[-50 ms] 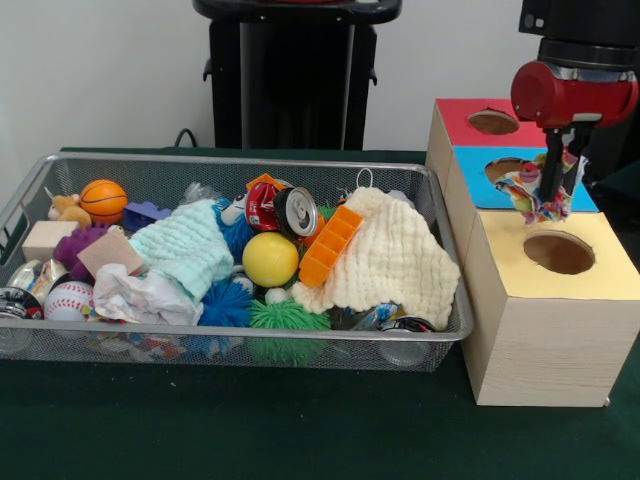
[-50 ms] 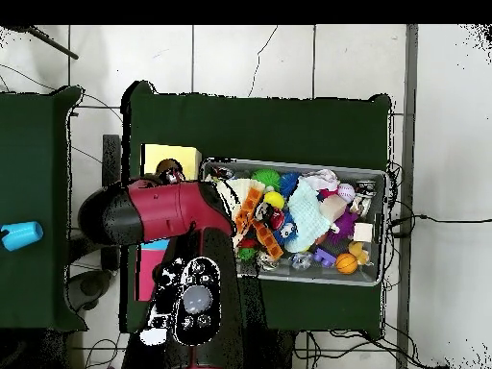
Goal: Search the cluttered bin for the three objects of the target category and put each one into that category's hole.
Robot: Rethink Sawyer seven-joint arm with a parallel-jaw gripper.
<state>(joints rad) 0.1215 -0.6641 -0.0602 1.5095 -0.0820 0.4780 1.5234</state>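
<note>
Dark green table [image 1: 250,430]: wire bin [image 1: 440,330], wooden box [image 1: 540,350] just beside.

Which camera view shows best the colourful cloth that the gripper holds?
The front view. There the colourful cloth hangs from the gripper above the box's yellow hole, fully visible. In the overhead view, the red arm hides most of it.

I work in a lab: my table [image 1: 250,430] wears dark green cloth, a wire bin [image 1: 440,250] of mixed toys sits beside a box [image 1: 545,350] with colour-coded holes, and cables [image 2: 432,219] trail over the tiled floor [image 2: 250,58].
</note>
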